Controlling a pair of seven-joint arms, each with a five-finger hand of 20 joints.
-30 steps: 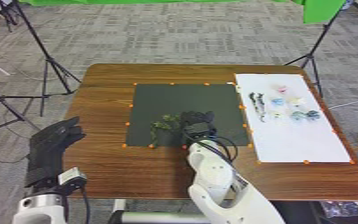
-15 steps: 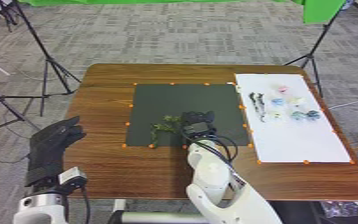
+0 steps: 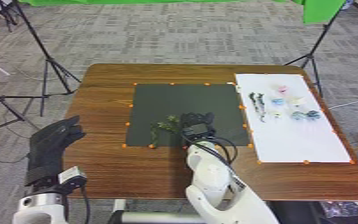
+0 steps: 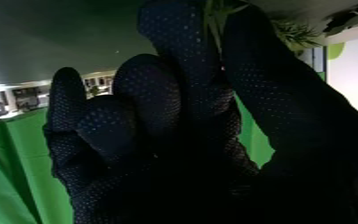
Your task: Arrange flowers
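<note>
In the head view my right hand (image 3: 198, 125) is low over the lower right part of the dark mat (image 3: 171, 95), with a green sprig (image 3: 166, 127) at its left side. The right wrist view shows my right hand (image 4: 180, 65) pinching thin green stems (image 4: 214, 17) between thumb and a fingertip; leaves appear beyond the thumb. My left hand (image 3: 53, 145) stays over the table's left edge, relaxed and holding nothing. On the white sheet (image 3: 300, 142) lie dark-and-white stems (image 3: 258, 106), a pink flower (image 3: 282, 89), a pale blue one (image 3: 278, 101) and blue-grey flowers (image 3: 312, 115).
The brown wooden table (image 3: 100, 115) surrounds the mat and sheet. Small orange markers line their edges. Black tripods (image 3: 55, 65) stand on the floor beyond the table's left and right sides.
</note>
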